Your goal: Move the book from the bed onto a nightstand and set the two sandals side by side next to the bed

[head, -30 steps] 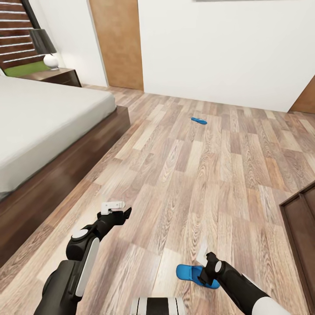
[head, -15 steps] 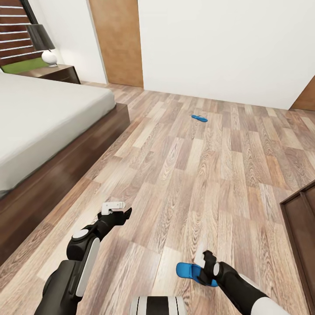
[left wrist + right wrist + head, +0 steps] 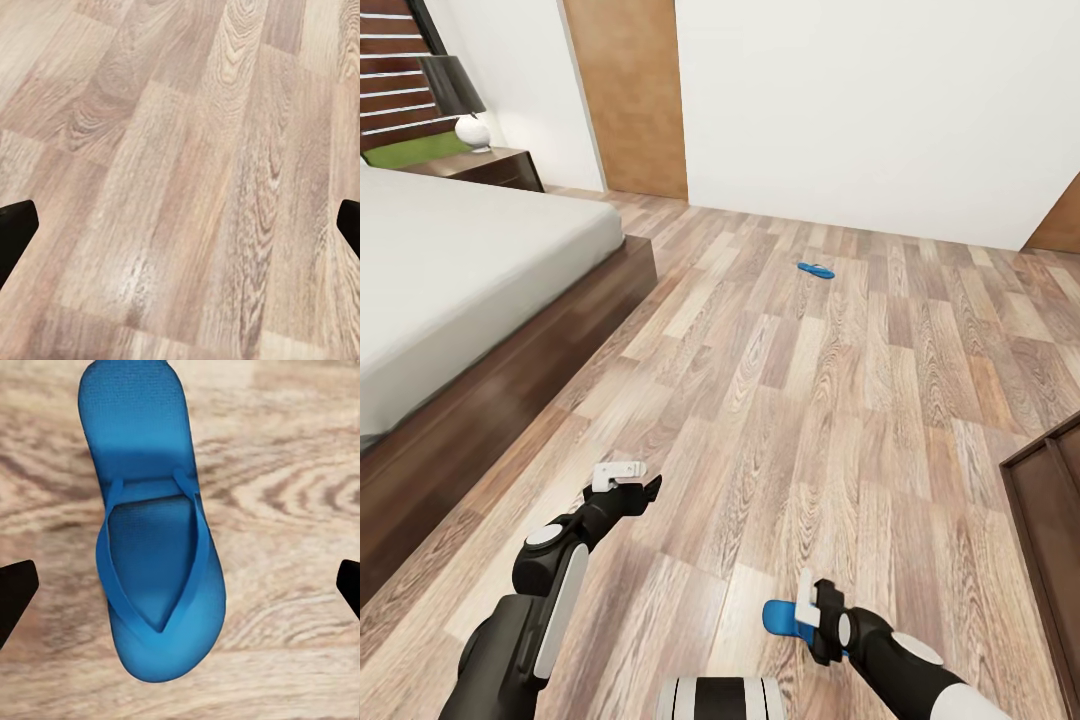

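Sandal [image 3: 154, 525] flat on floor [image 3: 180, 150], lengthwise between spread right claw [image 3: 180, 585] fingers

At five o'clock in our head view, the near sandal [image 3: 782, 617] is partly covered by our right gripper [image 3: 812, 606], so mainly its heel end shows. The far sandal [image 3: 816, 269], toward twelve o'clock, is too small for us to make out its strap. The bed [image 3: 450, 290] runs off at nine o'clock. A dark cabinet [image 3: 1050, 520] is cut off at three o'clock, and the nightstand [image 3: 495, 168] at eleven is half hidden behind the mattress.
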You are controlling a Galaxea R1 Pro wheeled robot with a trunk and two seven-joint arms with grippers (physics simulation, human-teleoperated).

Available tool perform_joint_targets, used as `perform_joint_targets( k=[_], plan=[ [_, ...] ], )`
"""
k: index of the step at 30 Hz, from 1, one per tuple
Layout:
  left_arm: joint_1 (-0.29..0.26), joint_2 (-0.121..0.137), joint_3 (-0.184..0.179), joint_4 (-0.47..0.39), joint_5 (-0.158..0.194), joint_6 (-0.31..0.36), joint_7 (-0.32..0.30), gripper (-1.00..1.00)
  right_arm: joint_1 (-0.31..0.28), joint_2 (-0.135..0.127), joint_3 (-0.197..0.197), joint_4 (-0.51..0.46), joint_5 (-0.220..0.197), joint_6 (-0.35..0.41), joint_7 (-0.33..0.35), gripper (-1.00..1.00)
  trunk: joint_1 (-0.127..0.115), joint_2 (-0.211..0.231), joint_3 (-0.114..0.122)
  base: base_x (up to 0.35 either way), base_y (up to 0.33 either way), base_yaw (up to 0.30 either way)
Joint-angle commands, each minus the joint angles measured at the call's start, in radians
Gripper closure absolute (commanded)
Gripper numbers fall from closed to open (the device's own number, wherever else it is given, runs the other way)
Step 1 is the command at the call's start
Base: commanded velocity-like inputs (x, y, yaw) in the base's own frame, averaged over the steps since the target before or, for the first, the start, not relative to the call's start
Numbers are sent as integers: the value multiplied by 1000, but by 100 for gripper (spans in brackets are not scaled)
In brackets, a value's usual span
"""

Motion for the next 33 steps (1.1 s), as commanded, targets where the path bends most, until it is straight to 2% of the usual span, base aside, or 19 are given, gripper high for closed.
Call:
perform_joint_targets(
  k=[1, 21, 33],
  plan=[
    [0, 0, 1, -1, 8, 6, 0, -100, -1, -1, 7, -3, 9, 4, 5, -100, 0, 0, -1, 0, 0, 0],
    [0, 0, 2, 2, 8, 6, 0, -100, 0, -1, 5, -3, 10, -18, 5, -100, 9, -5, -78, 0, 0, 0],
    [-1, 1, 4, 2, 10, 6, 1, -100, -1, -2, -1, -4, 9, -9, 4, -100, 9, -5, -78, -2, -7, 0]
  ],
)
